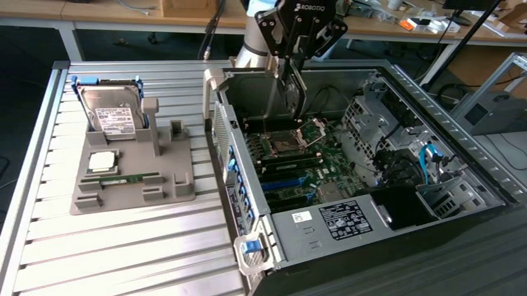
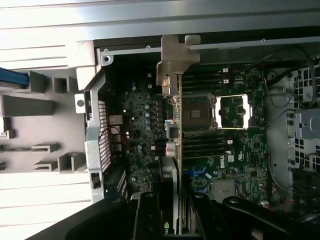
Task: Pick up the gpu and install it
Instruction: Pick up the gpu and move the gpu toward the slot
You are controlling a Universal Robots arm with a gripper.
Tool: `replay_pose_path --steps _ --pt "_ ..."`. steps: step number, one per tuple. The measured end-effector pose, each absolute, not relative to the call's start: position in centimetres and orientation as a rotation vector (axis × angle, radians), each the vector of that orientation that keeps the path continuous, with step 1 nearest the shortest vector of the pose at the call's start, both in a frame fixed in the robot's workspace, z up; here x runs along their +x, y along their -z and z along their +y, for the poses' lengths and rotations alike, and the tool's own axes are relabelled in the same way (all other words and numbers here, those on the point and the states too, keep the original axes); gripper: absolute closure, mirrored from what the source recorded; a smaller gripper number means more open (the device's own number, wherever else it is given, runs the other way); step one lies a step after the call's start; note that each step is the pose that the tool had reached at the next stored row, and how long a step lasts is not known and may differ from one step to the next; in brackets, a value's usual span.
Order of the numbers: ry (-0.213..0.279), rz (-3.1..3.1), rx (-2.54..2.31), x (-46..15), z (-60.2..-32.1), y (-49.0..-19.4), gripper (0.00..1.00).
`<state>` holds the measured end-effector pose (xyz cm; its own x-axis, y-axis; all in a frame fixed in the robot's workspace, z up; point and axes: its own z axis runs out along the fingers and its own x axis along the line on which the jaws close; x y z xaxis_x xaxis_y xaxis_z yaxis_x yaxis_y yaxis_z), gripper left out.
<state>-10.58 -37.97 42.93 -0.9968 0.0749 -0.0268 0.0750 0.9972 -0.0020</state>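
At the upper centre of the exterior view, the black gripper point(image 1: 290, 58), marked ROBOTIQ, pinches the top edge of the gpu point(image 1: 290, 92). This thin, flat, dark card hangs upright inside the open metal computer case point(image 1: 461, 148), above the green motherboard point(image 1: 300, 157). At the exterior view's left, a grey moulded tray point(image 1: 123, 197) holds a silver hard drive point(image 1: 111, 114) with a white label.

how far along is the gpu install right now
Done: the gpu is off the grey holder and clamped upright in the gripper. In hand: it hangs over the motherboard of the open case, near the CPU socket. Left: it is not yet seated in any slot.
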Motion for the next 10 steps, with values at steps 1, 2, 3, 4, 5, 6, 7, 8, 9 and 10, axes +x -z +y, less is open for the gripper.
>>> replay_pose_path --steps 1,2,3,4,5,6,7,8,9,10 --pt "0.005 3.113 0.117 -10.47 -37.98 -42.91 0.73" --pt "0.006 3.113 0.117 -10.35 -38.0 -42.89 0.73" --pt "0.007 3.113 0.117 -10.23 -38.01 -42.87 0.73" --pt "0.008 3.113 0.117 -10.13 -38.03 -42.86 0.73" --pt "0.008 3.113 0.117 -10.07 -38.03 -42.85 0.73" --pt "0.009 3.113 0.117 -10.03 -38.04 -42.84 0.73" --pt "0.009 3.113 0.117 -9.98 -38.05 -42.84 0.73" --pt "0.01 3.113 0.117 -9.95 -38.05 -42.83 0.73" --pt "0.01 3.113 0.117 -9.91 -38.05 -42.83 0.73" --pt "0.011 3.112 0.117 -9.89 -38.06 -42.82 0.73"
